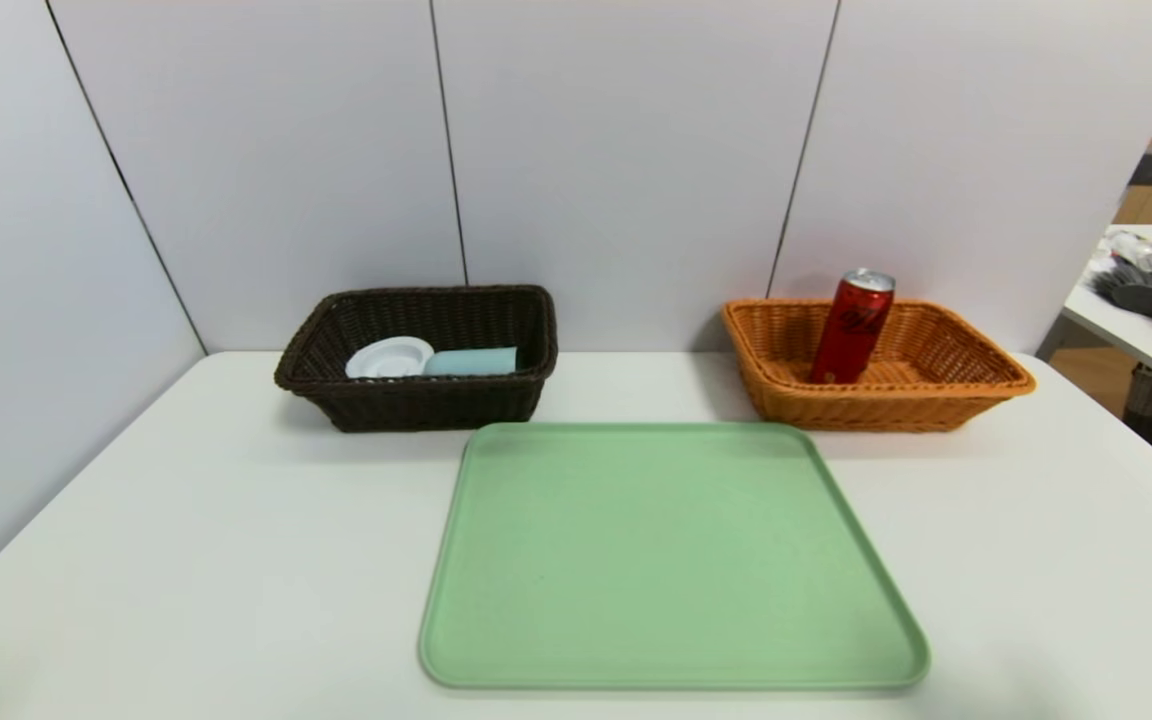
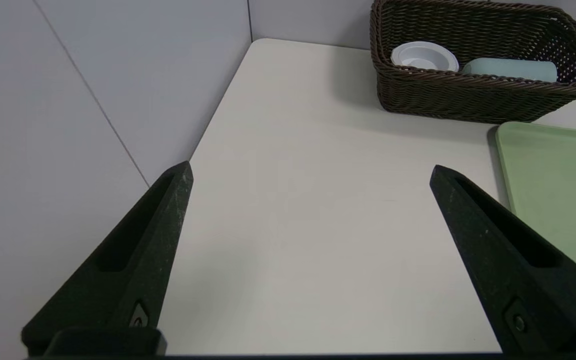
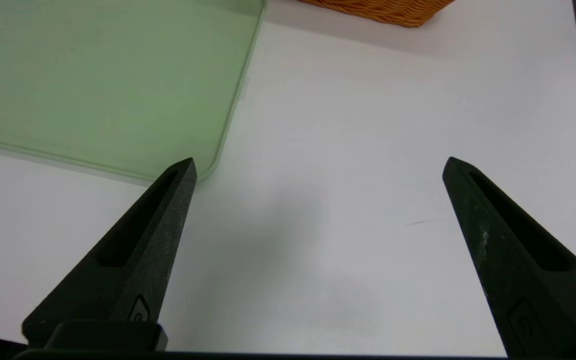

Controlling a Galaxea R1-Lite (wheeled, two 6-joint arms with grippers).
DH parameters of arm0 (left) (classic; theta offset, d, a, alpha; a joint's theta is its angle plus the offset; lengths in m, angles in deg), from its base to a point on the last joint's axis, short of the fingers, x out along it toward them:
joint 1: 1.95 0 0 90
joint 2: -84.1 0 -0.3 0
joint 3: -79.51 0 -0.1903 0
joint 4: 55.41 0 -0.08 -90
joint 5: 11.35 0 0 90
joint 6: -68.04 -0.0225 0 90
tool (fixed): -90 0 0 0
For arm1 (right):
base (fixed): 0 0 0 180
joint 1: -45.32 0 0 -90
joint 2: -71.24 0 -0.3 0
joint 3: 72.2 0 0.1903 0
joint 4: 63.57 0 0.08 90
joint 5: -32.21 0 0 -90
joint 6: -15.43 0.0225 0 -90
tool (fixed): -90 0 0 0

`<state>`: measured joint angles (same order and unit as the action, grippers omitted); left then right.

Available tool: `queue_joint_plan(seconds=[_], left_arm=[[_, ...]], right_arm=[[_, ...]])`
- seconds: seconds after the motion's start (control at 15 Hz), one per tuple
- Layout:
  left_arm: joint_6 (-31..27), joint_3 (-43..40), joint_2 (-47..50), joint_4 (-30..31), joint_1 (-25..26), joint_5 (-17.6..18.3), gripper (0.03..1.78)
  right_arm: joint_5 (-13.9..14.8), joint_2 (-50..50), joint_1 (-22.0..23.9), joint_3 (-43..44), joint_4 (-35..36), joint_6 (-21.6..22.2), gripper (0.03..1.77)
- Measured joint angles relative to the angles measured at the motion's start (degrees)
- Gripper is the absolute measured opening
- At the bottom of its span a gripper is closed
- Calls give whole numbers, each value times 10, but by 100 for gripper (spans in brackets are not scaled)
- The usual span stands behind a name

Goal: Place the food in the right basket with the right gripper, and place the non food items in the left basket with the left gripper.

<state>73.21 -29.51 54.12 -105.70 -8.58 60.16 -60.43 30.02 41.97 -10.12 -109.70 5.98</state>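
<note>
The slim red can (image 1: 852, 327) leans tilted inside the orange-tan basket (image 1: 976, 395) at the back right. In the dark brown basket (image 1: 406, 405) at the back left lie a white ringed disc (image 1: 389, 357) and a blue-grey cup (image 1: 471, 361) on its side; the left wrist view shows the same basket (image 2: 468, 100), disc (image 2: 424, 56) and cup (image 2: 510, 68). My left gripper (image 2: 310, 170) hangs open over bare table near the left front, nothing between its fingers. My right gripper (image 3: 319, 165) is open over bare table near the tray's front right corner, holding nothing.
A pale green tray (image 1: 671, 560) lies mid-table in front of both baskets, with nothing on it. Grey partition walls close the back and left. A second table (image 1: 1151, 345) with mixed items stands far right, beyond the table edge.
</note>
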Motion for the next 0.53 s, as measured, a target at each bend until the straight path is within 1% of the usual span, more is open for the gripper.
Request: queue_joint_plan(seconds=[0.2, 0.27, 0.4, 0.53], left_arm=[[1, -55, 76, 1, 5, -2, 169], [7, -75, 98, 1, 7, -9, 169], [27, -91, 122, 4, 8, -36, 169], [28, -93, 133, 4, 10, -42, 169]], right_arm=[[2, 60, 3, -25, -6, 1, 170], [7, 81, 3, -36, -7, 2, 170], [15, 116, 3, -53, -7, 2, 170], [23, 153, 5, -70, -8, 2, 170]])
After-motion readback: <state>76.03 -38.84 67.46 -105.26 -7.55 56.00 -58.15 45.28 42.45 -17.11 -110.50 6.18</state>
